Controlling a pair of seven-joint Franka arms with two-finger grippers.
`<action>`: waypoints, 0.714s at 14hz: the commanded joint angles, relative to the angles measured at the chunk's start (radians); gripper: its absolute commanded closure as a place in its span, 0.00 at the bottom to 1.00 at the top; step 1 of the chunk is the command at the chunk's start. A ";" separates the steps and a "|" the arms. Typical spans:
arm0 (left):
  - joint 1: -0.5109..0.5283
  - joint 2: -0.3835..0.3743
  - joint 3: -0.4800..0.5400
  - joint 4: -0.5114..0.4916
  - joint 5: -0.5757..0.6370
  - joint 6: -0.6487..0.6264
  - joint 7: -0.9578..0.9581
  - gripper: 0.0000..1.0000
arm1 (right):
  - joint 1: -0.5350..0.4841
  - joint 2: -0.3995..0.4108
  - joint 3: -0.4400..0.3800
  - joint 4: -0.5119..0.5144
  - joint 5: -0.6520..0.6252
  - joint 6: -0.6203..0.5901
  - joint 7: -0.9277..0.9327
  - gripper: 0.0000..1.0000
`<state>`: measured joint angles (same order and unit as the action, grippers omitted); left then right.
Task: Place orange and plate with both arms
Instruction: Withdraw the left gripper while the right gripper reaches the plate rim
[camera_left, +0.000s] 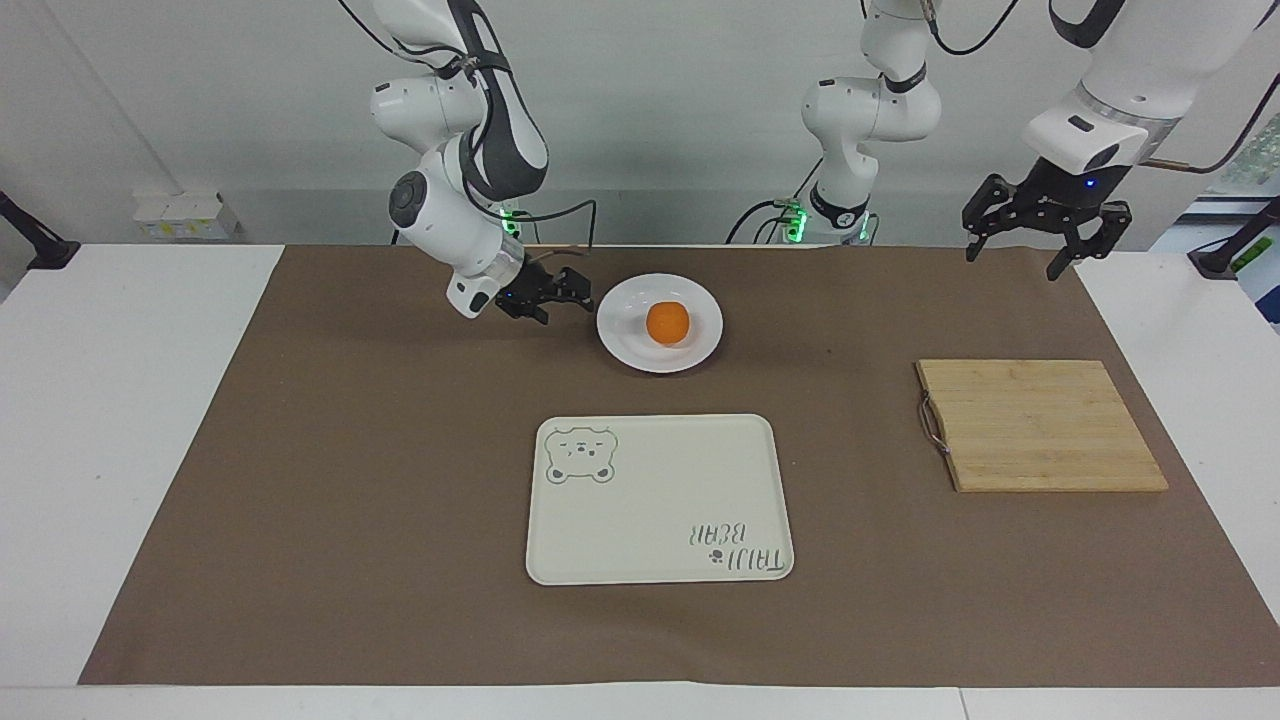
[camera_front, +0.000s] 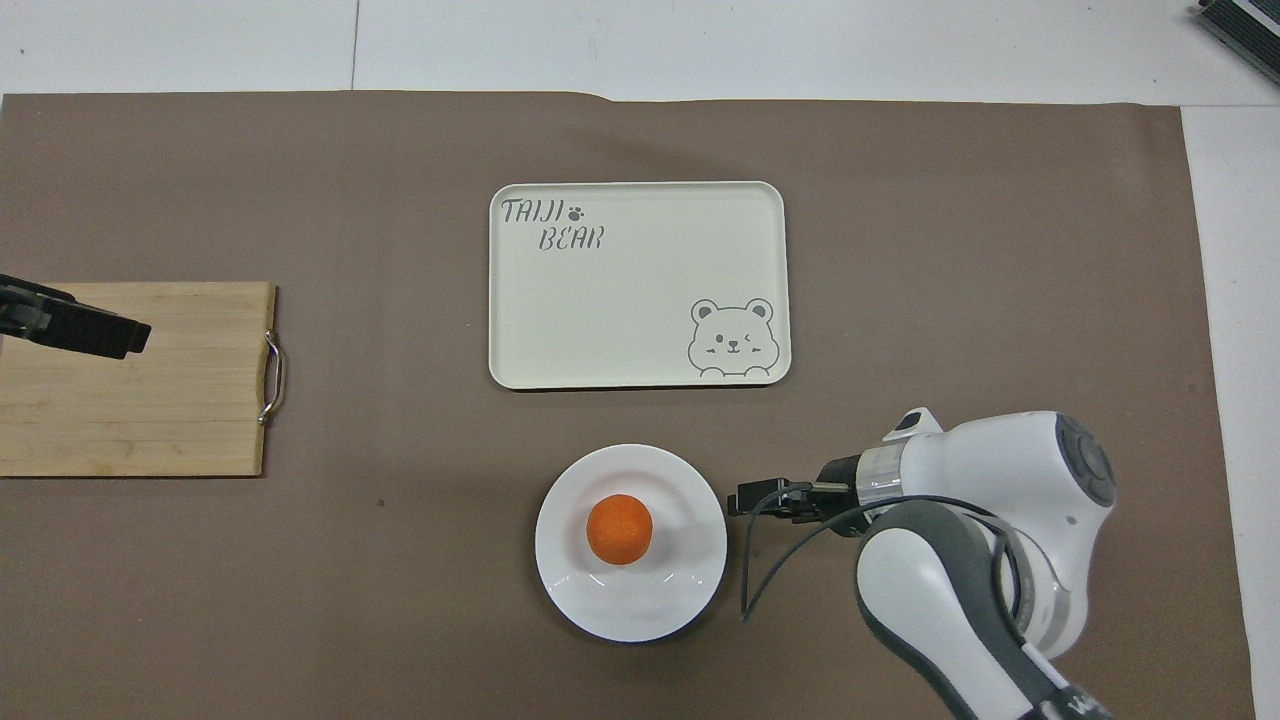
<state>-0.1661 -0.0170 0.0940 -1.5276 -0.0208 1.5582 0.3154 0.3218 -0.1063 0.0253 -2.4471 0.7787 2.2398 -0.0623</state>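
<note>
two grippers, and ours on the right (camera_left: 560, 295) sat just beside the plate (camera_left: 700, 345) holding the orange (camera_left: 667, 323); its fingers were open. our left gripper (camera_left: 1045, 225) hung spread, well apart.

A plain white wall (camera_left: 650, 120) rises at the robots' end of the white table (camera_left: 120, 420). A brown mat (camera_left: 400, 480) covers most of it, evenly lit
</note>
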 joint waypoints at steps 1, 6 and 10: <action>0.010 0.009 -0.013 0.038 0.019 -0.027 0.019 0.00 | 0.057 0.008 -0.004 -0.042 0.134 0.087 -0.031 0.00; 0.023 0.003 -0.013 0.024 0.016 -0.020 -0.060 0.00 | 0.123 0.057 -0.004 -0.084 0.329 0.162 -0.163 0.00; 0.025 -0.021 -0.013 -0.011 0.015 -0.041 -0.087 0.00 | 0.144 0.071 -0.004 -0.089 0.398 0.162 -0.177 0.18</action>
<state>-0.1533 -0.0168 0.0924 -1.5206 -0.0182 1.5415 0.2454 0.4446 -0.0380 0.0255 -2.5239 1.1202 2.3837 -0.2016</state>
